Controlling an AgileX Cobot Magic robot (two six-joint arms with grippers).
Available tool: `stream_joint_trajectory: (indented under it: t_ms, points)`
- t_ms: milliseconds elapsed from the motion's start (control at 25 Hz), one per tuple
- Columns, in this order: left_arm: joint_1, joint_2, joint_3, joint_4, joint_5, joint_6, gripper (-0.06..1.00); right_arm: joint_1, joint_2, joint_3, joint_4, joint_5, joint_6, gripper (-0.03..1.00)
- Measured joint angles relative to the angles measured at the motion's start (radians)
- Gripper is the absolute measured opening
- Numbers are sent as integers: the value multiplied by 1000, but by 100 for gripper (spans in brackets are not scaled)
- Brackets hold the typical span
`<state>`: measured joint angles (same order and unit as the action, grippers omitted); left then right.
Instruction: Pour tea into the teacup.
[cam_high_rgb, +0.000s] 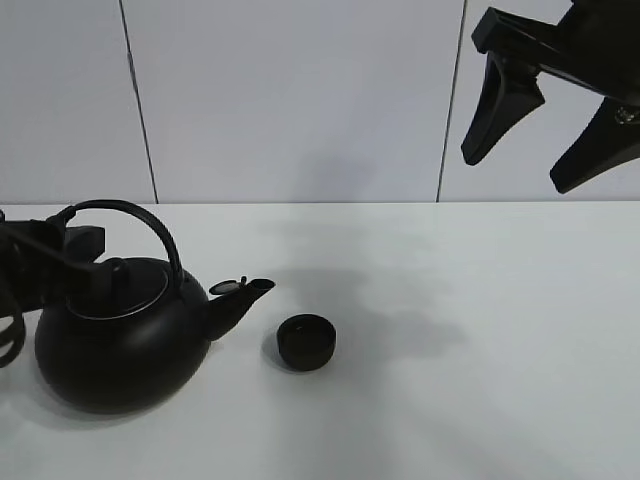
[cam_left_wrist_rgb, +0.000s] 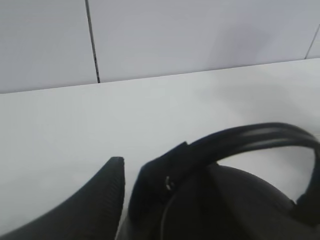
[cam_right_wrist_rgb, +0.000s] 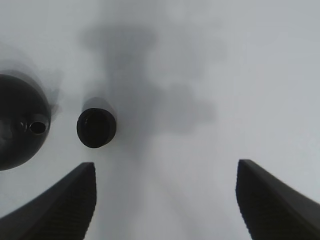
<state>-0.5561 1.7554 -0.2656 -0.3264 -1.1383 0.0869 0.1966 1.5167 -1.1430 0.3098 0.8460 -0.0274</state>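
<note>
The large round black kettle (cam_high_rgb: 115, 345) with its arched handle (cam_high_rgb: 140, 222) stands upright on the white table (cam_high_rgb: 480, 350), its spout (cam_high_rgb: 240, 300) aimed toward three o'clock in the high view. The small black handleless teacup (cam_high_rgb: 305, 341) sits just beside the spout tip, at about four o'clock from it and not touching. No tea is visible in the air or in the cup; the cup's inside is too dark to tell whether it holds any. The left gripper (cam_left_wrist_rgb: 131, 200) is at the handle at the kettle's nine o'clock side; in its wrist view one ribbed finger (cam_left_wrist_rgb: 95, 210) stands apart from the handle while the other lies against it, so the jaws look parted and not clamped. The right gripper (cam_right_wrist_rgb: 165, 200) hangs high at the scene's two o'clock, jaws spread wide on nothing. As I judge it, the pour is not under way: the kettle rests level with the grip loose. If tea is yet to go in, the next move calls for a firm clamp on the handle, a lift, and a tilt bringing the spout over the cup.
</note>
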Motion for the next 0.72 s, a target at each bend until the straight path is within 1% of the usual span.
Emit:
stream_joint_trajectory:
  t_ms: [80,440,560,720]
  points:
    - [0,0,18,29,-10,-9,34,0,0,0,0,0,0,54]
    - [0,-17,148,69,-20,-99,34,0,0,0,1,0,0,54]
    - [0,-51,177,76,-12,-117,34,0,0,0,1,0,0,54]
    - [0,-153,182,91,-12,-123,34,0,0,0,1,0,0,54]
